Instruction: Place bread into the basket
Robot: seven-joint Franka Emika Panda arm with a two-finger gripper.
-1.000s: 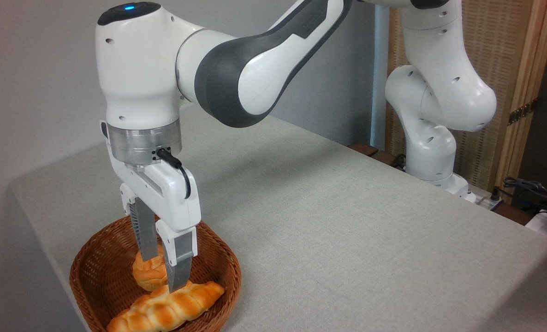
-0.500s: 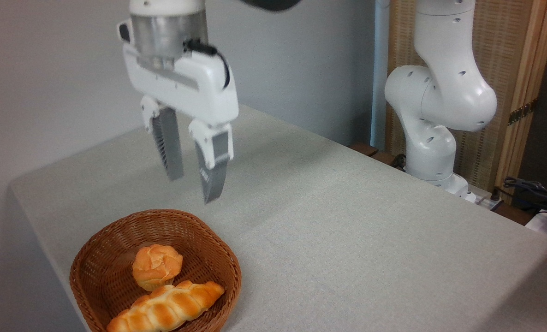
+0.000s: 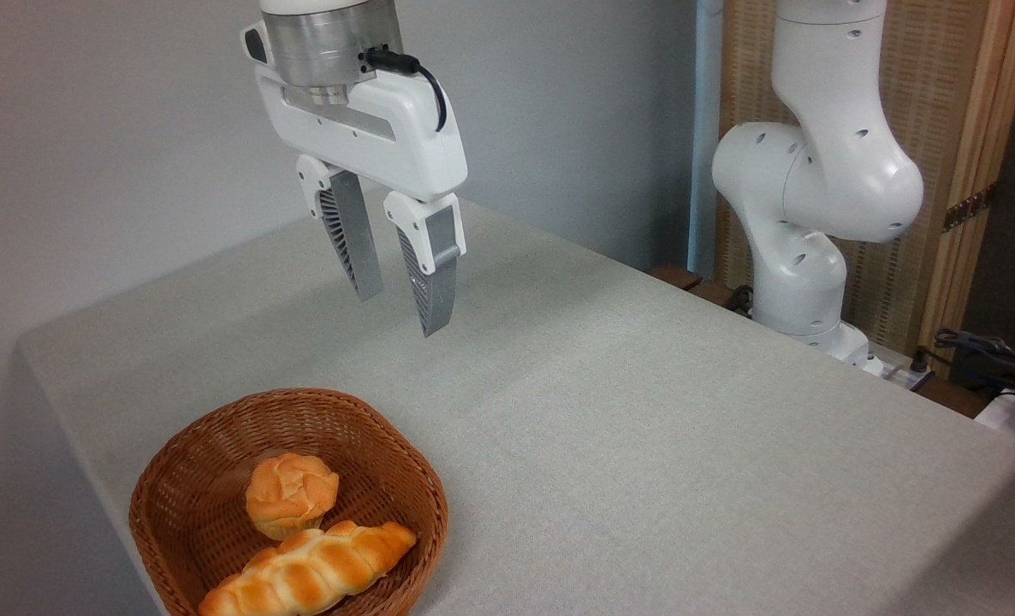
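Note:
The bread [image 3: 306, 571], a long braided golden-orange loaf, lies inside the basket [image 3: 216, 453] along its near rim. The basket is reddish-brown wicker and sits at the table's lower-left corner. High above the table, up and to the right of the basket, my gripper [image 3: 398, 315] hangs open with nothing between its fingers. It touches neither the loaf nor the basket.
A small round knobbly orange bun [image 3: 291, 494] sits in the basket just behind the loaf. The arm's white base [image 3: 803, 282] stands at the table's far right edge. Cables [image 3: 987, 355] lie off the table to the right. The grey table [image 3: 644, 445] stretches rightward.
My gripper rose out of the basket, leaving the loaf lying there, and has since moved up and to the right. The loaf and the bun have stayed put.

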